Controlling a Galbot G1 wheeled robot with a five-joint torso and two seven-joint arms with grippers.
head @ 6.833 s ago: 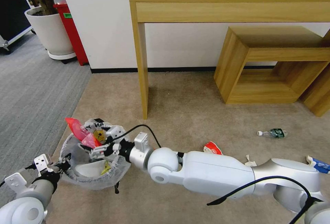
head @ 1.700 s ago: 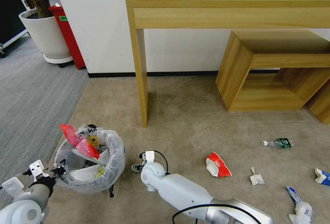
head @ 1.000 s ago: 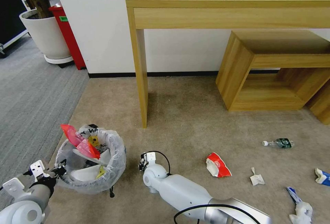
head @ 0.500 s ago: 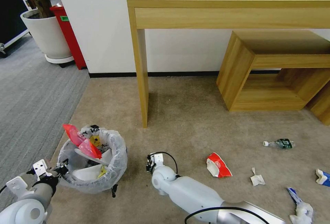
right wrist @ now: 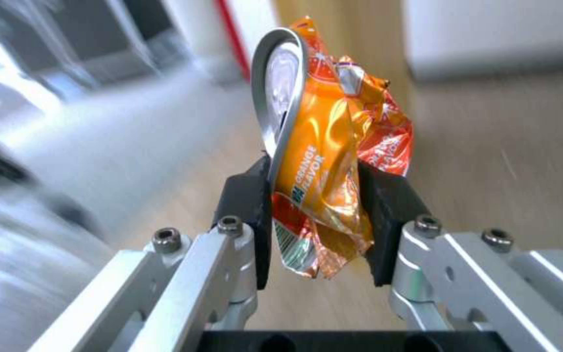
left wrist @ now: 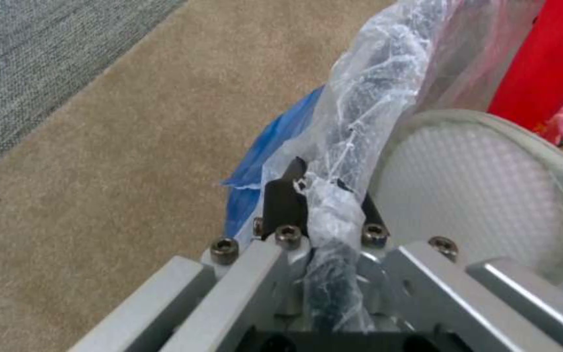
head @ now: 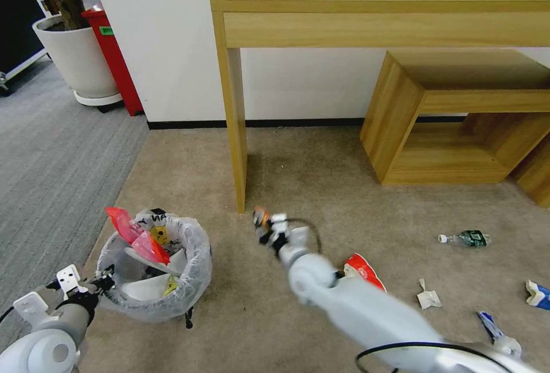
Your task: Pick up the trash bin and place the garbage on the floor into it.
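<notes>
Lifted from low beside the bin [head: 153, 270], the right gripper [head: 262, 225] now hangs above the carpet [head: 321, 189] near the desk leg [head: 236, 132], pinching a crushed orange can [right wrist: 320, 161]. Bin sits at the beige carpet's left edge, its rim and liner [left wrist: 366, 112] clamped by the left gripper [left wrist: 320, 195]. Bottle [head: 463, 239], red wrapper [head: 361, 267] and carton [head: 538, 294] lie to the right.
</notes>
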